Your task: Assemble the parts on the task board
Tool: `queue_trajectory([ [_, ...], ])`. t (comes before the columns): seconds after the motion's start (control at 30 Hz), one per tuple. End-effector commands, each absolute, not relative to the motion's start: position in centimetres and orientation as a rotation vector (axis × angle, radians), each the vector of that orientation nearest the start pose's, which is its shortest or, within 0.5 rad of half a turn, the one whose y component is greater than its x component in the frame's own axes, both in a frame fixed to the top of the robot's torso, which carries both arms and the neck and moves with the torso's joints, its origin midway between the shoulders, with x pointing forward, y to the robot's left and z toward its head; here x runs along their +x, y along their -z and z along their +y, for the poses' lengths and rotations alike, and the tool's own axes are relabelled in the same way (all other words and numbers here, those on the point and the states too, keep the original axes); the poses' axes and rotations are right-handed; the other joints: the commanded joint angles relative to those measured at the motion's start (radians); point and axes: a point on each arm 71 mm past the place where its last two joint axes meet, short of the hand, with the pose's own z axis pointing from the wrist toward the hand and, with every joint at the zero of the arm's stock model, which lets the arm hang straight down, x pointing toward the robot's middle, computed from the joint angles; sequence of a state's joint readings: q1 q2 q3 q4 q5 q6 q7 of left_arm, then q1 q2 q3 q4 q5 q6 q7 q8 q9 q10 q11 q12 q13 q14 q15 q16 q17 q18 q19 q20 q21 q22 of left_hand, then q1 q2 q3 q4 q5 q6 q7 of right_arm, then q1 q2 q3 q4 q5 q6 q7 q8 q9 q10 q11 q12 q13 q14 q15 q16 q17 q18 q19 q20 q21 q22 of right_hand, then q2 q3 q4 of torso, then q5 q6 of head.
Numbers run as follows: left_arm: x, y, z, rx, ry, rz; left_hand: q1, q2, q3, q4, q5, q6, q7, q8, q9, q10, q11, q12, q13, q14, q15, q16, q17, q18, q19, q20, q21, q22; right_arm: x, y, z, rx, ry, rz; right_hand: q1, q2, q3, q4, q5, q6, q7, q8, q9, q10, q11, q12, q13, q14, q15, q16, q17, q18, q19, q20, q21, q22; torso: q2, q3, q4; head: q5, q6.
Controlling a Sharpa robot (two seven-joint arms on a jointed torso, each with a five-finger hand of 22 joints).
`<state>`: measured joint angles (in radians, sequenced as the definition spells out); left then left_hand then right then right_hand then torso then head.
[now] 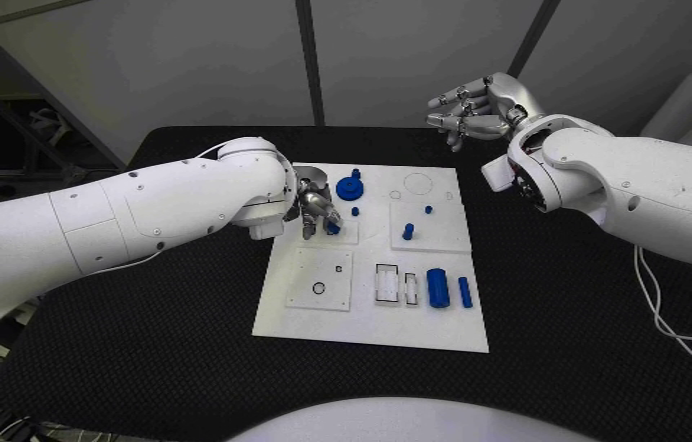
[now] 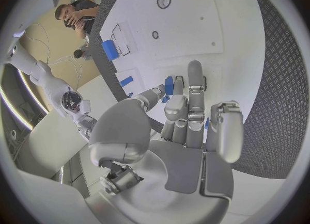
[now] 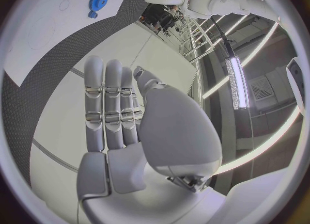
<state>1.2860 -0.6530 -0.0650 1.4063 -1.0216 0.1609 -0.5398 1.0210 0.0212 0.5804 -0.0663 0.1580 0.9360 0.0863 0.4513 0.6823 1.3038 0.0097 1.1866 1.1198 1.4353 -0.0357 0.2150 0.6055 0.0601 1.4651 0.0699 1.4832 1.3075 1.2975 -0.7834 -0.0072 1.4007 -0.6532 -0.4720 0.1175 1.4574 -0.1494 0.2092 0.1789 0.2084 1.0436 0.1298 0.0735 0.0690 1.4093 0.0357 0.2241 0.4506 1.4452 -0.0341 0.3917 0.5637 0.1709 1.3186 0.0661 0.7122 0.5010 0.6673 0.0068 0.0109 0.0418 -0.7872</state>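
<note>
Left hand point(image 1: 316, 205) down on task board point(image 1: 368, 320), pinching small blue peg point(image 2: 169, 85) upright at fingertips, blue gear point(image 1: 351, 188) just beyond; right hand point(image 1: 473, 107) raised far off, fingers together, empty.

White smooth arms; silver left hand point(image 1: 315, 209), right hand point(image 1: 476, 107); thin white cable.

We note a black bench point(image 1: 173, 362) with a fine textured surface, rounded at its far corners. Behind it stand pale grey wall panels point(image 1: 418, 32), split by dark vertical seams point(image 1: 306, 42). In the right wrist view we see long bright light strips point(image 3: 235, 79) overhead. In the left wrist view we see a tan floor point(image 2: 58, 48) beside the bench.
</note>
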Motion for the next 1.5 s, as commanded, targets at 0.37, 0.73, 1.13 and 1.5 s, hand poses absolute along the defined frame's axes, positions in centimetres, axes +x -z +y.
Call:
queue_trajectory([
  [0.37, 49.7, 19.2, 16.4, -0.311, 0.546, 2.173, -0.019, -0.014, 0.186, -0.13, 0.002, -0.002, -0.004, 0.018, 0.026, 0.023, -0.001, 0.021, 0.021, 0.008, -0.004, -0.007, 0.005, -0.031, 0.049, -0.004, 0.009, 0.127, 53.3, 12.4, -22.0, 0.56, -1.055, 1.457, -0.014, 0.003, -0.005, 0.005, 0.002, -0.009, 0.002, -0.005, -0.001, -0.008, 0.001, 0.005, 0.006, -0.007, 0.002, 0.007, 0.005, -0.004, -0.013, 0.001, 0.005, 0.001, -0.002, 0.0014, 0.0099, 0.004, -0.005],
  [0.73, 48.7, 20.4, 17.0, -0.309, 0.516, 2.114, -0.027, -0.022, 0.209, -0.127, 0.001, -0.002, -0.006, 0.028, 0.04, 0.046, -0.002, 0.054, 0.056, 0.01, -0.005, -0.01, 0.008, -0.03, 0.049, -0.005, 0.007, 0.124, 53.4, 12.5, -22.4, 0.564, -1.047, 1.456, -0.015, 0.002, -0.006, 0.006, 0.002, -0.01, 0.002, -0.005, -0.001, -0.009, 0.001, 0.005, 0.008, -0.007, 0.002, 0.007, 0.007, -0.004, -0.014, 0.002, 0.004, 0.0, -0.004, 0.0055, 0.0223, 0.0, -0.012],
  [1.13, 48.6, 21.4, 16.4, -0.297, 0.504, 2.11, -0.04, -0.03, 0.235, -0.123, 0.0, -0.012, -0.007, 0.045, 0.063, 0.091, -0.003, 0.129, 0.138, 0.012, -0.006, -0.014, 0.012, -0.031, 0.05, -0.007, 0.008, 0.127, 53.4, 12.5, -22.5, 0.563, -1.047, 1.456, -0.016, 0.002, -0.006, 0.006, 0.002, -0.01, 0.002, -0.005, -0.001, -0.01, 0.001, 0.005, 0.009, -0.008, 0.002, 0.007, 0.008, -0.003, -0.016, 0.002, 0.003, -0.002, -0.002, 0.0052, 0.0217, -0.004, -0.011],
  [1.5, 48.5, 21.7, 16.1, -0.239, 0.483, 2.152, -0.046, -0.033, 0.236, -0.117, -0.002, -0.016, -0.007, 0.052, 0.073, 0.117, -0.003, 0.178, 0.193, 0.014, -0.006, -0.016, 0.015, -0.032, 0.053, -0.007, 0.011, 0.132, 53.4, 12.5, -22.4, 0.562, -1.048, 1.458, -0.017, 0.003, -0.007, 0.008, 0.002, -0.012, 0.002, -0.005, -0.001, -0.011, 0.002, 0.005, 0.011, -0.009, 0.003, 0.006, 0.01, -0.003, -0.017, 0.002, 0.003, -0.003, -0.002, 0.0053, 0.0227, -0.004, -0.017],
])
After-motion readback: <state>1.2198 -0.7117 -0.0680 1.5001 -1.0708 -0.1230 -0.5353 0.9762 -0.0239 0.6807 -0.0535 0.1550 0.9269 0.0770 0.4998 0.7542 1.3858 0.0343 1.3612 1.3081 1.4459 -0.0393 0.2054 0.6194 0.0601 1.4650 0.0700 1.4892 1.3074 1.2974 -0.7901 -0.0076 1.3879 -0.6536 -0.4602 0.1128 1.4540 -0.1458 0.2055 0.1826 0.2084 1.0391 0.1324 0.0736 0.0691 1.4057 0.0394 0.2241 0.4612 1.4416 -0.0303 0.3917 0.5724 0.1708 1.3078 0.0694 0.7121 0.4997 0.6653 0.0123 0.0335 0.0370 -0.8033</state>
